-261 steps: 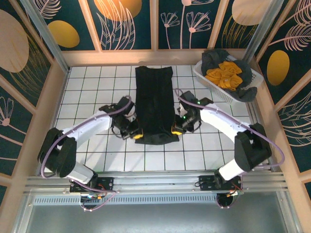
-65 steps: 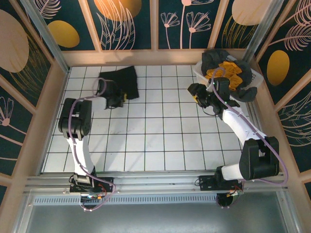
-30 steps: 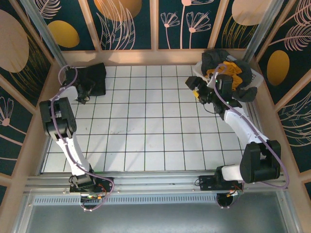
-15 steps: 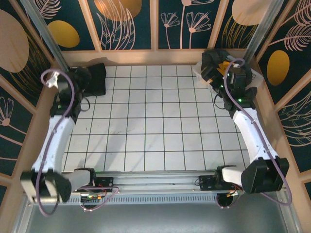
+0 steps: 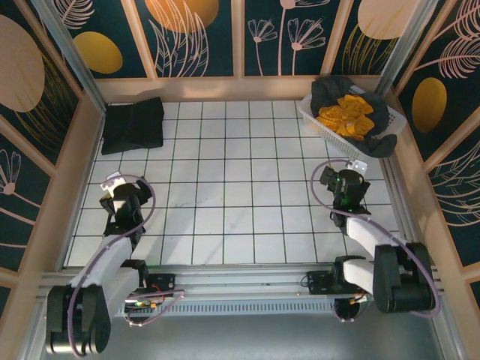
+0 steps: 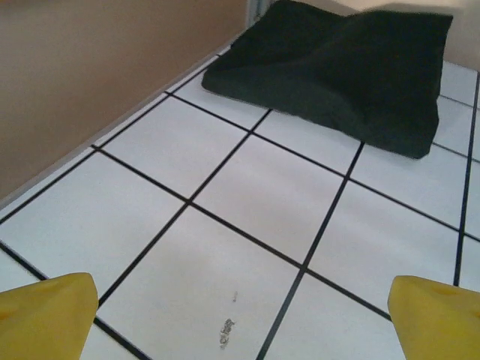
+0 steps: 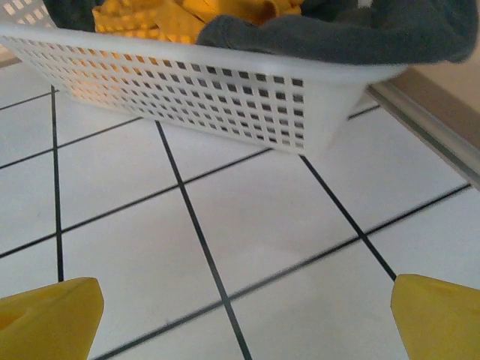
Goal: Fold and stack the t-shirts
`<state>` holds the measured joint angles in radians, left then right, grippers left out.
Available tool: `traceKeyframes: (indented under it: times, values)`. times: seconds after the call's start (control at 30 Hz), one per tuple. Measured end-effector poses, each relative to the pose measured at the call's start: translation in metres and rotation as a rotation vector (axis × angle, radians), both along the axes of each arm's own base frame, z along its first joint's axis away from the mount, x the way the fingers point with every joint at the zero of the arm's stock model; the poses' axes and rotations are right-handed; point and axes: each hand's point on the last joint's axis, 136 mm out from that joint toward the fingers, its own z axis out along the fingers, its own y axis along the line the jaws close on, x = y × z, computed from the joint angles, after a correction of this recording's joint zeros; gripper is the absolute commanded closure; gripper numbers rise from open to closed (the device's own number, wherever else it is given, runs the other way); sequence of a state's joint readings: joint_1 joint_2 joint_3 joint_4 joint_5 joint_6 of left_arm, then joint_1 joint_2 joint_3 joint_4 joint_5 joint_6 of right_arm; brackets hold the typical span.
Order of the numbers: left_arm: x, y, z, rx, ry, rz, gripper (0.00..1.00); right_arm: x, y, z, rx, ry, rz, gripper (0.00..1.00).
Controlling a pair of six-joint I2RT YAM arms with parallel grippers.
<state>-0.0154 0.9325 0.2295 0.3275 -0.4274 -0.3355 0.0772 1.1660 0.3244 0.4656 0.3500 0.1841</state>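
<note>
The table (image 5: 225,187) reads as a smooth white board with thin black grid lines, a soft sheen on it, and one small grey scuff (image 6: 227,324) up close. The black t-shirt (image 6: 337,67) is soft matt cloth, no shine at all. The basket (image 7: 225,82) is white plastic, smooth, pierced in a fine lattice. In it the mustard-yellow t-shirts (image 7: 150,15) show a waffled knit, and the dark grey t-shirt (image 7: 337,34) is fuzzy, matt cloth. The left tool (image 6: 240,315) and right tool (image 7: 244,316) carry yellow tips, smooth and matt. The front rail (image 5: 240,283) is ribbed bare metal, and the frame posts (image 5: 79,157) look like pale wood
</note>
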Motion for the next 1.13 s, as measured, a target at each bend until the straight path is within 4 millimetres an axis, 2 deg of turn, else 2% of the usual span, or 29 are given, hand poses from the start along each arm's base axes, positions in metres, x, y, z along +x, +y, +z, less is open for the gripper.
traceKeyframes:
  times: [0.13,0.33,0.47,0.57,0.67,0.87,1.13]
  values:
    - [0.019,-0.004,-0.004,0.031,-0.041,-0.04,0.01,0.018,0.002,-0.005,-0.031,-0.039,0.02,0.01]
    - [0.05,-0.01,-0.011,0.075,-0.089,-0.101,0.01,0.042,0.003,-0.024,-0.063,-0.037,0.092,0.01]
    - [0.069,-0.019,-0.006,0.094,-0.148,-0.178,0.01,0.048,0.0,-0.013,-0.046,-0.101,0.122,0.01]
    - [0.065,-0.023,-0.003,0.103,-0.193,-0.198,0.01,0.04,0.005,-0.006,-0.039,-0.175,0.162,0.01]
    - [0.066,-0.023,0.005,0.112,-0.227,-0.203,0.01,0.032,0.008,-0.012,-0.034,-0.181,0.186,0.01]
    - [0.069,-0.026,0.014,0.116,-0.267,-0.215,0.01,0.035,0.012,0.0,-0.04,-0.232,0.208,0.01]
    - [0.069,-0.026,0.018,0.119,-0.283,-0.214,0.01,0.035,0.017,0.002,-0.04,-0.24,0.235,0.01]
